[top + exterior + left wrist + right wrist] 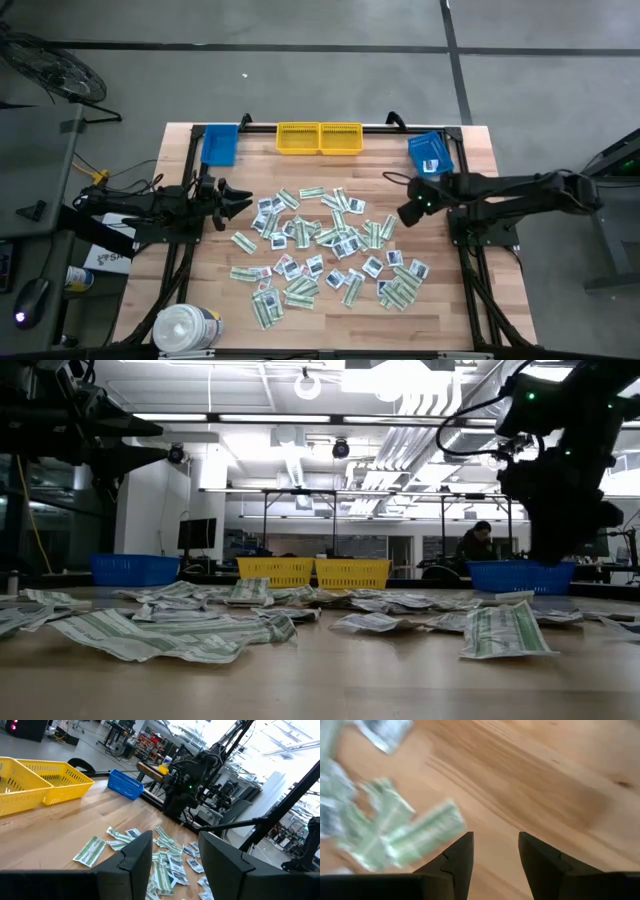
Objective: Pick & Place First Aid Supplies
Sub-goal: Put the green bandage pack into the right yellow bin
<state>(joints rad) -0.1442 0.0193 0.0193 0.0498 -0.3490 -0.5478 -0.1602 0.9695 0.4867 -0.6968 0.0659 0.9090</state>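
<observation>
While both arms hang above the table (460, 300), you have the left gripper (243, 199) at nine o'clock with its fingers parted and nothing between them. Just beside it, filling the table's middle, lie the packets (330, 245): dozens of thin flat paper pieces, long pale green-white strips mixed with smaller squarish white ones marked dark blue or red, many overlapping and some crumpled. At seven o'clock stands one round white tub (185, 328). Along the far edge you see four mesh-walled plastic bins: one blue bin (219, 143) at eleven, two yellow bins (319, 138) at twelve, another blue at one. At three o'clock your right gripper (405, 212) hovers spread and empty over bare wood beside the pile.
</observation>
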